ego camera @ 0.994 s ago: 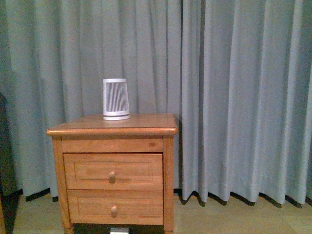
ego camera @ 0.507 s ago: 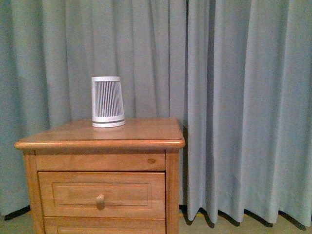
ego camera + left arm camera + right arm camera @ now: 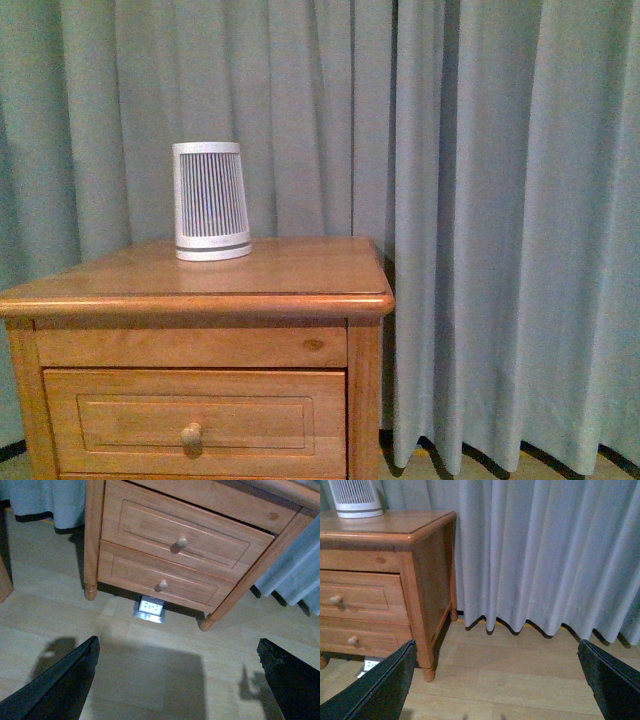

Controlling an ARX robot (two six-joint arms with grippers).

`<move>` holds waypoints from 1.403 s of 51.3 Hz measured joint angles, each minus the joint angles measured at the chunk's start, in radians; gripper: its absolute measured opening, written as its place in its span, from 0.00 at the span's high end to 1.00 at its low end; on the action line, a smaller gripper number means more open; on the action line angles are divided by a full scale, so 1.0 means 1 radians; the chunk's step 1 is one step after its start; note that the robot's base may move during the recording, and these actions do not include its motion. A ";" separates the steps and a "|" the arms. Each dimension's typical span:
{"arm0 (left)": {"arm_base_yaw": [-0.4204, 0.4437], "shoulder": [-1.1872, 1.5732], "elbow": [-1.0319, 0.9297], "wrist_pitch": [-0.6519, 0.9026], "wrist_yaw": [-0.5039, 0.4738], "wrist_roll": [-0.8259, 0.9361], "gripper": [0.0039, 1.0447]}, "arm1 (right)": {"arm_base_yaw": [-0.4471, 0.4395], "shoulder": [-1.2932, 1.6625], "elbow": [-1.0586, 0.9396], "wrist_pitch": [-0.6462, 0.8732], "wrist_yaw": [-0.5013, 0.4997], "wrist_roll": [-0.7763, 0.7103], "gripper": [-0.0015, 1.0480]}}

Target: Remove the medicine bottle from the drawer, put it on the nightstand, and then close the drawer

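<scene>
Orange-brown wood faces both claws: the nightstand stands well ahead of them, touched by neither. The left gripper hangs low over the floor with its black fingers spread wide. The drawer lies beyond and above them, pushed in. The right gripper is spread just as wide, with the cabinet off to its left. The medicine bottle is out of sight behind the shut drawer front. A ribbed white appliance sits on top. Compared with half a second ago, the nightstand looks larger in the front view, and the knob has sunk towards the bottom edge.
</scene>
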 joint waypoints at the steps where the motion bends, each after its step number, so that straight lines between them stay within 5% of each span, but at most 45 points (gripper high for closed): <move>1: 0.010 0.042 0.000 0.049 0.012 0.000 0.06 | 0.000 0.000 0.000 0.000 0.000 0.000 0.07; 12: 0.018 0.682 0.108 0.669 -0.025 0.044 0.06 | 0.000 0.000 0.000 0.000 0.000 0.000 0.07; 21: -0.064 1.117 0.298 0.951 -0.095 0.101 0.06 | 0.000 0.000 0.000 0.000 0.000 0.000 0.07; 45: -0.189 1.909 0.770 1.220 -0.237 0.145 0.06 | 0.000 0.000 0.000 0.000 0.000 0.000 0.07; 72: -0.233 2.183 1.009 1.270 -0.236 0.222 0.06 | 0.000 0.000 0.000 0.000 0.000 0.000 0.07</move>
